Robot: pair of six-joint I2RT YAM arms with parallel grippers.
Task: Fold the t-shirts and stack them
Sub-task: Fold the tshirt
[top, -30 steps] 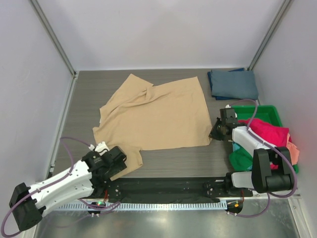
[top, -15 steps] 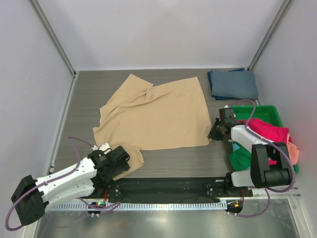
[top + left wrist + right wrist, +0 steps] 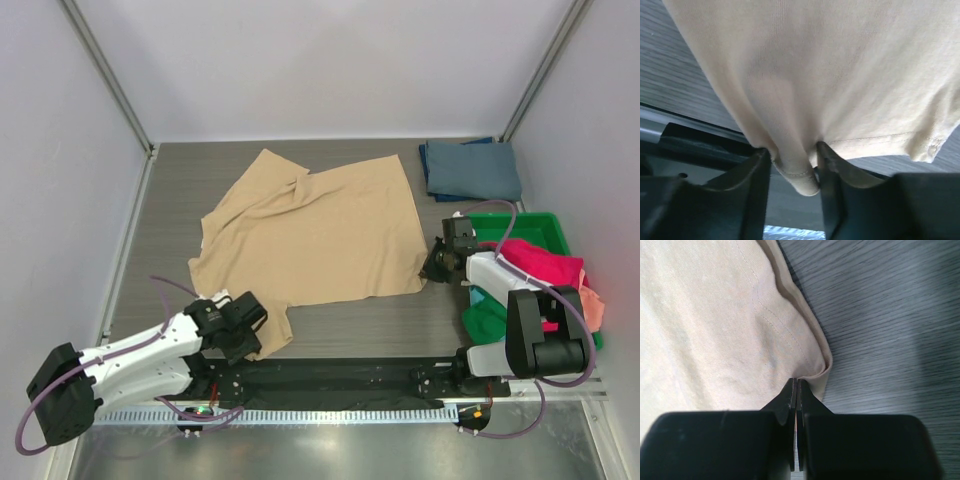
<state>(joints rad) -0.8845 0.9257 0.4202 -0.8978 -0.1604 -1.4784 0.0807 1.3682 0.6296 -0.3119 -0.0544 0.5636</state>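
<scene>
A tan t-shirt point(image 3: 310, 235) lies spread on the dark table, somewhat rumpled. My left gripper point(image 3: 250, 335) is at its near left corner; in the left wrist view a hemmed fold of the tan t-shirt point(image 3: 840, 75) hangs between the fingers of the left gripper point(image 3: 794, 170), which press it from both sides. My right gripper point(image 3: 428, 272) is at the shirt's near right corner; in the right wrist view the right gripper point(image 3: 796, 382) is shut on the edge of the tan t-shirt point(image 3: 700, 330). A slate blue-grey t-shirt point(image 3: 472, 170) lies folded at the back right.
A green bin point(image 3: 535, 225) stands at the right edge, holding a magenta shirt point(image 3: 545, 265), a green shirt point(image 3: 485, 315) and a peach one point(image 3: 593, 308). Grey walls close in the table on three sides. A black rail runs along the near edge.
My left gripper has slid right to the shirt's near left corner and its jaws have closed in on a fold of it. The right gripper has not moved.
</scene>
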